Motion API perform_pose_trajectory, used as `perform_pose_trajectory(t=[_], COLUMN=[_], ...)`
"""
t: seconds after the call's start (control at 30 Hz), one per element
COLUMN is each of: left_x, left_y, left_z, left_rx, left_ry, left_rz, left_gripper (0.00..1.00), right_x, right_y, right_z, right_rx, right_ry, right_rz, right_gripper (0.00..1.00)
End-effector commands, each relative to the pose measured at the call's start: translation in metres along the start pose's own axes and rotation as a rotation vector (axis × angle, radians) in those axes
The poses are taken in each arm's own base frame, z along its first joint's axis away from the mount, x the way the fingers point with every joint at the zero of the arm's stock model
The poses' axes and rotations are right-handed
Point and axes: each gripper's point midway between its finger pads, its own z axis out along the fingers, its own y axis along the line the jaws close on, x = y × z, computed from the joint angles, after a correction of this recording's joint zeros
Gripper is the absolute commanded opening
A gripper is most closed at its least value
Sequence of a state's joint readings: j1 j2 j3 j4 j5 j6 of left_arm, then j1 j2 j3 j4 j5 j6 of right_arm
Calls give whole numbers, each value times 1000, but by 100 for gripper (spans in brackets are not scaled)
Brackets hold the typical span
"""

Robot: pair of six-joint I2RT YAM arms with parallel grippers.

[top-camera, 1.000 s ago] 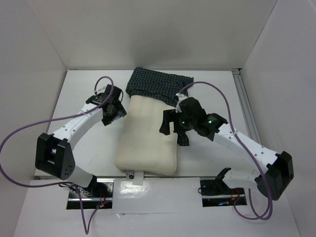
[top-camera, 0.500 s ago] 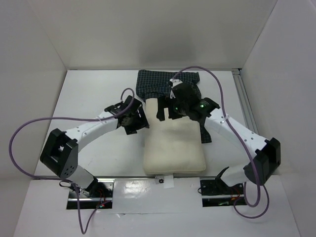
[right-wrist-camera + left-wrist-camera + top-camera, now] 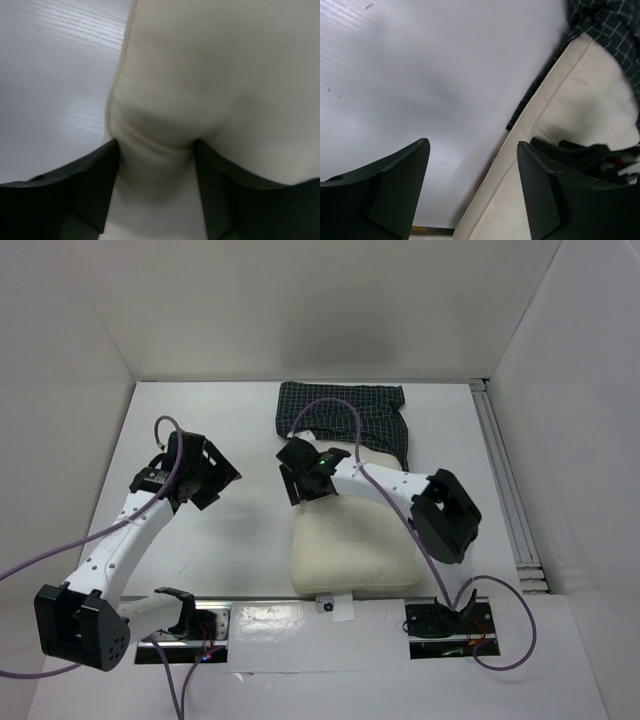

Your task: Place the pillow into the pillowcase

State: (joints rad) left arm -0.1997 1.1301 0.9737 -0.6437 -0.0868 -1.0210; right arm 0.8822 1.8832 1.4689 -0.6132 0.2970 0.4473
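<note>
Pillow (image 3: 350, 550), likely soft & light, touching case (image 3: 340, 405); R jaws pinch its left edge; L jaws wide, empty.

Nothing readable anywhere in these shots, honestly. The only candidate is the little white tag (image 3: 333, 607) at the near edge of the pillow (image 3: 352, 550). It's got a dark speck on it, but it's way too small to make out as letters or a number.
</note>
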Motion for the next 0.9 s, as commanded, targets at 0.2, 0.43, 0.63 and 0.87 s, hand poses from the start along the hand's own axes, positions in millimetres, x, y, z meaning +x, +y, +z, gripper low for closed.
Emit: perform_pose_trajectory(t=[0.2, 0.43, 0.63, 0.87], left_x=[26, 62, 64, 56], left_y=[-24, -77, -112, -146], left_z=[10, 23, 51, 73], left_rx=[207, 586, 667, 714], left_ry=[88, 144, 158, -15], left_rz=[272, 402, 443, 564], left_gripper=[76, 75, 80, 81], right_x=[-57, -78, -74, -71], right_y=[-23, -56, -70, -76], right_z=[-39, -126, -147, -150], right_rx=[-130, -493, -608, -638], right_ry=[-123, -205, -228, -219], right_rz=[-4, -10, 18, 28], right_gripper=[0, 0, 0, 0])
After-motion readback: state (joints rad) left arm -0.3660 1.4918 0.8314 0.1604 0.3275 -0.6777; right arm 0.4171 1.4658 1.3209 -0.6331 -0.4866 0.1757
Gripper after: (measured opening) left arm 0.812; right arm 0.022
